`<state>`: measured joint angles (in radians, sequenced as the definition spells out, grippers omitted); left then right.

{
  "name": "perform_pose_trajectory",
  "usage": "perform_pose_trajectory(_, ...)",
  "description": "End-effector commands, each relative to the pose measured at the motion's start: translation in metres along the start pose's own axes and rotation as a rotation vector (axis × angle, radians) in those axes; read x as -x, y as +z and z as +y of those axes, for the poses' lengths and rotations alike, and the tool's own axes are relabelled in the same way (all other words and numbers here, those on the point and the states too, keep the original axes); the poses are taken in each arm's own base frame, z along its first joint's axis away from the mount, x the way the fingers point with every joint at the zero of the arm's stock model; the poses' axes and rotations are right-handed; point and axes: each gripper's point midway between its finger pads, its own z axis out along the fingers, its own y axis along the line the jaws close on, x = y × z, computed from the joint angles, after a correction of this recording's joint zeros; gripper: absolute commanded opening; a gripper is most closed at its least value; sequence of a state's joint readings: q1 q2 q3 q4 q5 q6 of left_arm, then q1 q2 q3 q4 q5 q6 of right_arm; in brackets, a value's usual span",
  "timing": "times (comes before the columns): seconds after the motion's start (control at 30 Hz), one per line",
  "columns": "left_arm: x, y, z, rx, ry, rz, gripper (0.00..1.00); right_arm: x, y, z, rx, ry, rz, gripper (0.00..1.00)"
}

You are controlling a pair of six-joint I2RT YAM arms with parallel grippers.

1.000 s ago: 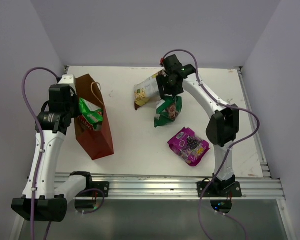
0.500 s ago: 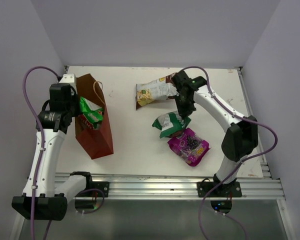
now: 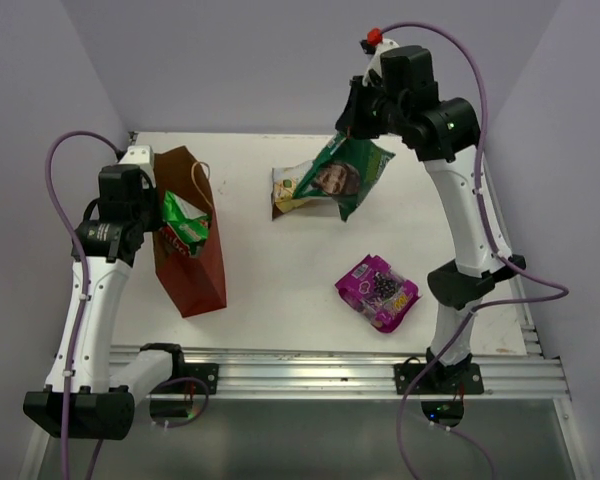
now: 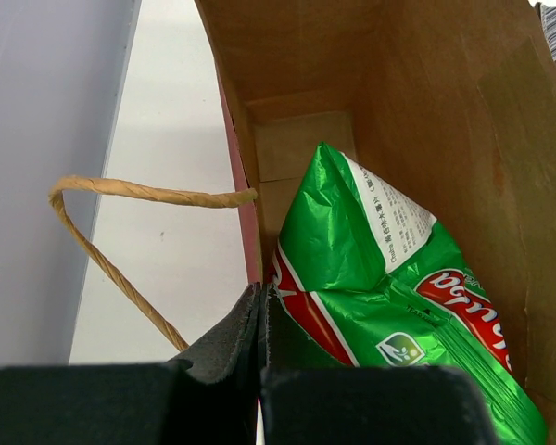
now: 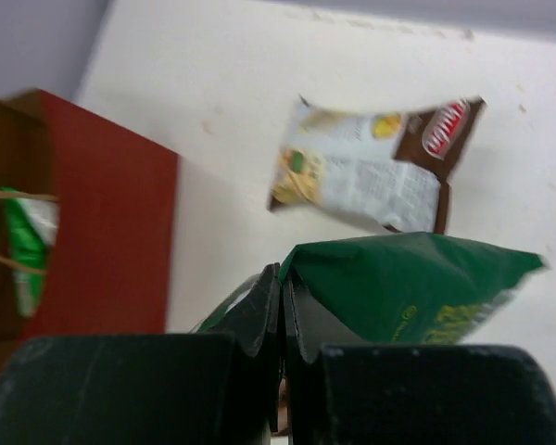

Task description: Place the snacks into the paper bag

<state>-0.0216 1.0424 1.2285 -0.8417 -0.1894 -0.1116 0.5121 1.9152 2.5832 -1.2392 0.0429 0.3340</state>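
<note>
Dangling crinkly dark green foil bag [image 3: 345, 175] from clamped right hand [image 3: 357, 138] at upper right, reddish-brown paper carrier bag [image 3: 195, 280] waiting well leftward.

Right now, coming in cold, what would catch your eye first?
The dark green bag hangs high above the table, pinched in the shut right gripper. At the left, the left gripper pinches the paper bag by its wall, with the bright green bag inside. The cream-and-brown chip bag and purple packet lie on the table.
</note>
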Motion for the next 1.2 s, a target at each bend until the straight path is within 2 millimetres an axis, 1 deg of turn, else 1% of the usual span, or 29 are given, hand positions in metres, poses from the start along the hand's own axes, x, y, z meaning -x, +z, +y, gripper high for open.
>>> perform_pose_trajectory(0.0,0.025,-0.007,-0.007,-0.036,-0.004,-0.076,0.00,0.028,-0.010,0.060,0.280,0.074,-0.075,0.00)
perform_pose_trajectory(0.03,0.025,-0.007,-0.007,-0.036,-0.002,-0.075,0.00,0.065,-0.027,0.082,0.391,0.121,-0.217,0.00)
perform_pose_trajectory(0.07,0.025,-0.007,-0.007,-0.036,-0.003,-0.077,0.00,0.064,-0.019,0.093,0.450,0.147,-0.213,0.00)
perform_pose_trajectory(0.1,0.025,-0.007,-0.008,-0.037,0.000,-0.075,0.00,0.077,-0.027,0.109,0.524,0.162,-0.260,0.00)
perform_pose_trajectory(0.13,0.025,-0.007,-0.008,-0.038,-0.002,-0.074,0.00,0.095,-0.029,0.128,0.616,0.178,-0.319,0.00)
perform_pose_trajectory(0.17,0.024,-0.007,-0.009,-0.041,-0.002,-0.072,0.00,0.115,-0.051,0.143,0.682,0.163,-0.397,0.00)
perform_pose_trajectory(0.2,0.024,-0.007,-0.009,-0.042,-0.002,-0.072,0.00,0.120,-0.057,0.160,0.735,0.154,-0.423,0.00)
perform_pose_trajectory(0.23,0.024,-0.007,-0.009,-0.042,-0.001,-0.070,0.00,0.133,-0.063,0.176,0.821,0.162,-0.475,0.00)
perform_pose_trajectory(0.27,0.024,-0.007,-0.010,-0.047,-0.003,-0.070,0.00,0.143,-0.077,0.186,0.882,0.177,-0.518,0.00)
perform_pose_trajectory(0.3,0.024,-0.007,-0.010,-0.047,-0.004,-0.070,0.00,0.149,-0.082,0.194,0.933,0.204,-0.540,0.00)
perform_pose_trajectory(0.33,0.024,-0.007,-0.010,-0.049,-0.004,-0.070,0.00,0.167,-0.104,0.201,1.035,0.242,-0.622,0.00)
perform_pose_trajectory(0.37,0.024,-0.007,-0.011,-0.051,-0.005,-0.070,0.00,0.169,-0.102,0.205,1.066,0.255,-0.638,0.00)
perform_pose_trajectory(0.43,0.024,-0.009,-0.011,-0.053,-0.005,-0.070,0.00,0.182,-0.129,0.214,1.124,0.236,-0.746,0.00)
perform_pose_trajectory(0.47,0.023,-0.008,-0.011,-0.053,-0.006,-0.067,0.00,0.182,-0.130,0.217,1.136,0.237,-0.757,0.00)
perform_pose_trajectory(0.5,0.023,-0.009,-0.011,-0.054,-0.006,-0.067,0.00,0.186,-0.141,0.220,1.174,0.237,-0.796,0.00)
perform_pose_trajectory(0.53,0.022,-0.009,-0.012,-0.056,-0.007,-0.067,0.00,0.184,-0.138,0.222,1.196,0.262,-0.779,0.00)
perform_pose_trajectory(0.63,0.021,-0.008,-0.015,-0.069,-0.008,-0.061,0.00,0.182,-0.144,0.228,1.257,0.279,-0.779,0.00)
perform_pose_trajectory(0.73,0.022,-0.007,-0.017,-0.077,-0.012,-0.061,0.00,0.174,-0.133,0.238,1.323,0.325,-0.720,0.00)
perform_pose_trajectory(0.77,0.022,-0.007,-0.017,-0.079,-0.009,-0.058,0.00,0.169,-0.128,0.243,1.340,0.331,-0.692,0.00)
perform_pose_trajectory(0.83,0.022,-0.006,-0.018,-0.084,-0.010,-0.057,0.00,0.155,-0.111,0.256,1.369,0.338,-0.622,0.00)
perform_pose_trajectory(0.87,0.021,-0.005,-0.019,-0.088,-0.008,-0.053,0.00,0.148,-0.108,0.263,1.378,0.337,-0.601,0.00)
perform_pose_trajectory(0.93,0.021,-0.006,-0.019,-0.088,-0.010,-0.054,0.00,0.142,-0.098,0.269,1.369,0.328,-0.584,0.00)
perform_pose_trajectory(1.0,0.020,-0.007,-0.020,-0.089,-0.009,-0.052,0.00,0.140,-0.094,0.272,1.359,0.325,-0.584,0.00)
perform_pose_trajectory(1.17,0.014,-0.006,-0.020,-0.091,-0.007,-0.043,0.00,0.142,-0.096,0.272,1.359,0.322,-0.603,0.00)
